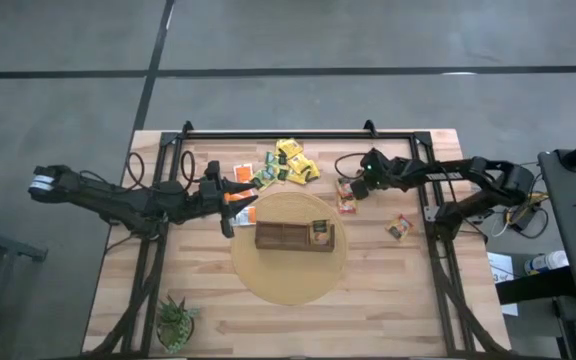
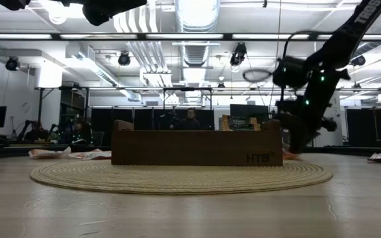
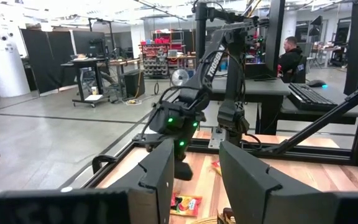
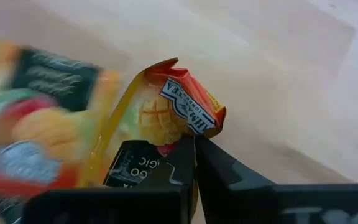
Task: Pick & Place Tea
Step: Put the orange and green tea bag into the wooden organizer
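Tea is pinched right now: an orange sachet (image 4: 176,102) is clamped by its crumpled edge between the shut fingers of the right gripper (image 4: 194,165), down at the table among the loose packets. Only a corner seems to be caught, so the sachet could be lost on the lift, peeled out by its own weight or by a quick swing.

Just beside the fingers, a second, blurred sachet (image 4: 39,121) is seen overlapping the held one; it could be dragged along or flicked off the pile. A further one (image 1: 399,228) lies apart toward the table edge.

Farther out, the brown box (image 1: 295,236) waits on the round woven mat (image 1: 288,280), with one sachet (image 1: 320,233) already slotted at its end. The compartments look narrow, so a bent sachet could be hung up on a divider.

Across the box, the left gripper (image 3: 194,177) is held raised and partly open with nothing in it, near more tea (image 1: 290,163); a crossing path could be fouled there.
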You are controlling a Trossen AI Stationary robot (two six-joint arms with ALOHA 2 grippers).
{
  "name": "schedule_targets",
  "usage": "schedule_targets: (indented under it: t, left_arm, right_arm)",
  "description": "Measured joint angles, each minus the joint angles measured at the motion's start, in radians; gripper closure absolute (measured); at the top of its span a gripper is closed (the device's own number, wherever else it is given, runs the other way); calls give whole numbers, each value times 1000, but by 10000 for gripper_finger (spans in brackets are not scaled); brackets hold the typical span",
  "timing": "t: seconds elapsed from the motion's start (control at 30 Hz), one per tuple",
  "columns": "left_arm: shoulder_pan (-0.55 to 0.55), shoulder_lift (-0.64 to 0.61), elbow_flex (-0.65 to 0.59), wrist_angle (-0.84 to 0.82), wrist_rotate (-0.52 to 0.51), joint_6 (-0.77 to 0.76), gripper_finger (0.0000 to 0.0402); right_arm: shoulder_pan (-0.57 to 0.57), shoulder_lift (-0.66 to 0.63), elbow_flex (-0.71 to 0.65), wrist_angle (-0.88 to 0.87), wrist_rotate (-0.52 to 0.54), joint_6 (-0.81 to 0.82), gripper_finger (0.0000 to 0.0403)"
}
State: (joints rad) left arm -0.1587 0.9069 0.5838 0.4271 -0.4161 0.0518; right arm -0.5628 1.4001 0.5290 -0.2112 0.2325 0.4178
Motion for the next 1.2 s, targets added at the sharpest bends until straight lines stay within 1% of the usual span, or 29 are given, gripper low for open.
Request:
schedule_targets:
  t: [0.17, 0.37, 0.53, 0.6, 0.77, 0.9, 0.97, 1.07, 1.1, 1.2]
  left_arm:
    - [0, 0, 0, 0, 0, 0, 278]
    - [0, 0, 0, 1, 0, 0, 278]
    - [0, 0, 0, 5, 0, 0, 278]
    - [0, 0, 0, 9, 0, -1, 278]
    - [0, 20, 0, 31, 0, -2, 278]
    - [0, 72, 0, 118, 0, 5, 278]
    - [0, 100, 1, 176, 0, 14, 278]
    - [0, 146, 26, 179, 0, 24, 278]
    - [0, 162, 36, 179, 0, 26, 278]
    - [1, 214, 74, 181, 0, 34, 278]
  right_arm:
    - [94, -154, 8, 17, 11, -98, 395]
    - [249, -331, 18, 58, 22, -196, 395]
    - [408, -420, 19, 69, 26, -378, 395]
    - [467, -437, 19, 78, 47, -442, 395]
    - [591, -433, 19, 143, 213, -572, 395]
    - [674, -403, 19, 184, 318, -751, 394]
    - [724, -376, 19, 216, 439, -831, 394]
    - [796, -319, 21, 302, 683, -960, 394]
    - [818, -299, 21, 339, 758, -1013, 394]
    - [877, -231, 21, 492, 931, -1200, 394]
